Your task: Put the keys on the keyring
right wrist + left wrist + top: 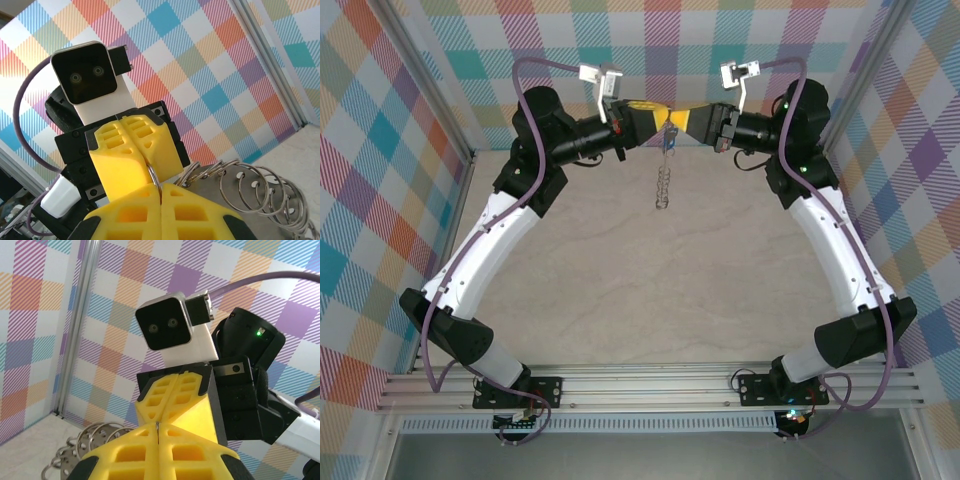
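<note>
Between the two tips, top view: L gripper [660,116] and R gripper [681,122] meet nose to nose, each w/ fingers pressed together. The keyring [662,186] hangs straight down from that meeting pt, long axis vertical. A bluish speck just under the tips is prob. the key [670,137]; it's too small to say which gripper has it.

L wrist view: L gripper [157,434] is closed to a seam w/ a thin metal sliver in it. Can't tell if that's ring wire or key shank. R gripper [161,415] sits dead ahead, tip to tip. Keyring [82,447] loops lie below-left of the fingers.

R wrist view: R gripper [161,194] is clamped on a wire loop of the keyring [250,192]. That loop runs up to L gripper [150,167]'s closed tips, directly opposite. The other loops fan out to the lower right.

Judgement: both arms are equally near, so the threading turns on the short line between the tips, across the ring's hang.
</note>
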